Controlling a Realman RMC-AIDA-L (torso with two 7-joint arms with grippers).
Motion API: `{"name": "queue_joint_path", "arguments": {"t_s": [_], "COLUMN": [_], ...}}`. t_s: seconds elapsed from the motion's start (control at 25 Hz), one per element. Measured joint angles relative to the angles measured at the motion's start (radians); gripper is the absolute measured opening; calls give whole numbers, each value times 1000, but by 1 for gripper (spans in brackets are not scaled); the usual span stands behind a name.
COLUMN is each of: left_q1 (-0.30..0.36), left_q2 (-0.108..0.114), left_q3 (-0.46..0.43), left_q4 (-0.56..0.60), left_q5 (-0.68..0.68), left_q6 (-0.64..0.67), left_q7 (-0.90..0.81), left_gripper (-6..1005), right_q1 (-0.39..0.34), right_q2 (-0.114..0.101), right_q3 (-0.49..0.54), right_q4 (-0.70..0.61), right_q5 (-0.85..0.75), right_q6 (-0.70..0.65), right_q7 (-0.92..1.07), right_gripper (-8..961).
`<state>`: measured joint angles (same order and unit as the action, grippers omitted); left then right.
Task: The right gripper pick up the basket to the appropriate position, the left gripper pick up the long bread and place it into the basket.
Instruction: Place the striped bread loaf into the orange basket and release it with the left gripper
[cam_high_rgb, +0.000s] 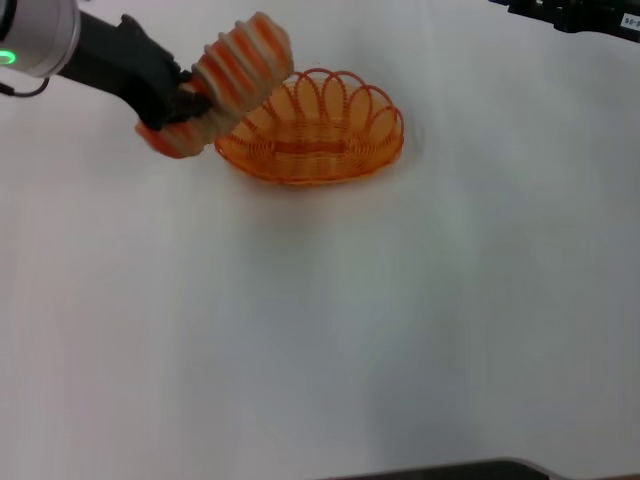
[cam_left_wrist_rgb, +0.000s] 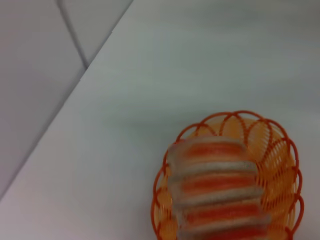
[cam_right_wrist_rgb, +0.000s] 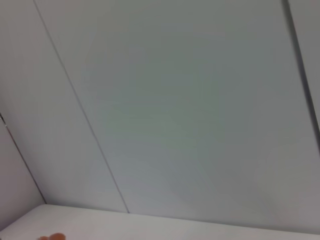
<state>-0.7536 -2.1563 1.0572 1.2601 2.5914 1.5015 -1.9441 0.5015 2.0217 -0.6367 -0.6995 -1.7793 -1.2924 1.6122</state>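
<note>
Left gripper (cam_high_rgb: 190, 100): jaws closed on the lower half of the long bread (cam_high_rgb: 228, 78), which is held clear of the table (cam_high_rgb: 320, 320), tilted, upper end raised over the left rim of the basket (cam_high_rgb: 315, 130); lower end hangs outside that rim. In the left wrist view the bread (cam_left_wrist_rgb: 217, 192) lies across most of the basket (cam_left_wrist_rgb: 280, 165) beneath it; contact between the two cannot be told. Basket stands on the white table, far centre. Right gripper not in view; its jaws are open.
</note>
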Motion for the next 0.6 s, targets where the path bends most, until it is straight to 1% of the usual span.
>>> {"name": "queue_joint_path", "arguments": {"t_s": [0.12, 0.16, 0.2, 0.28, 0.32, 0.48, 0.6], "left_q1": [-21, -34, -34, -40, -41, -28, -24], "left_q2": [-1, -2, -2, -3, -4, -7, -8], "left_q3": [10, 33, 33, 71, 115, 200, 240], "left_q4": [-8, -19, -19, -26, -28, -28, -30], "left_q5": [-1, -3, -3, -4, -4, -5, -14], "left_q6": [-6, -13, -13, -27, -50, -119, -162], "left_q7": [39, 62, 62, 72, 76, 83, 84], "left_gripper": [196, 196, 195, 193, 192, 189, 187], "right_q1": [0, 0, 0, 0, 0, -1, -1], "right_q2": [0, 0, 0, 0, 0, 0, 0], "right_q3": [-2, -2, -3, -4, -6, -8, -9], "right_q4": [0, 0, 1, 2, 3, 5, 6], "right_q5": [0, 0, 0, 0, 0, -9, -11], "right_q6": [-7, -8, -9, -10, -10, -10, -11], "right_q7": [0, 0, 0, 0, 0, 0, 0], "right_gripper": [755, 755, 755, 755, 755, 755, 755]}}
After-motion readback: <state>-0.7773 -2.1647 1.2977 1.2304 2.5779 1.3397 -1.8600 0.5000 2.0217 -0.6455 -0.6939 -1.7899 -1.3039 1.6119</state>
